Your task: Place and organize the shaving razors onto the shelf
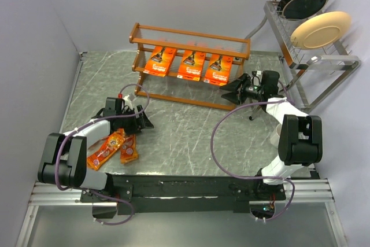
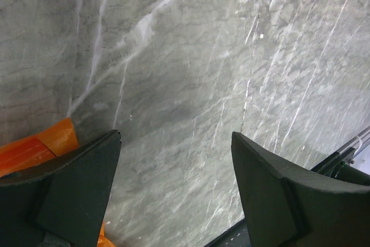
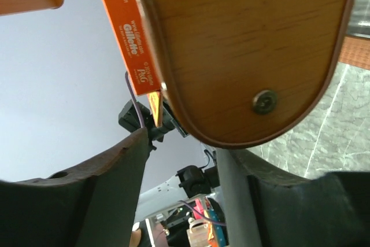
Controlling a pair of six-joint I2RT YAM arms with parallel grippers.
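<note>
Big cards shelved | left gripper spread near small packs | right gripper spread by shelf | next: close right gripper by the right-hand big card

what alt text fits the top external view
Three large packs stand on the shelf; small packs lie on the table beside the open left tool. The open right tool is at the shelf's right end, and a plate rack stands far right.
</note>
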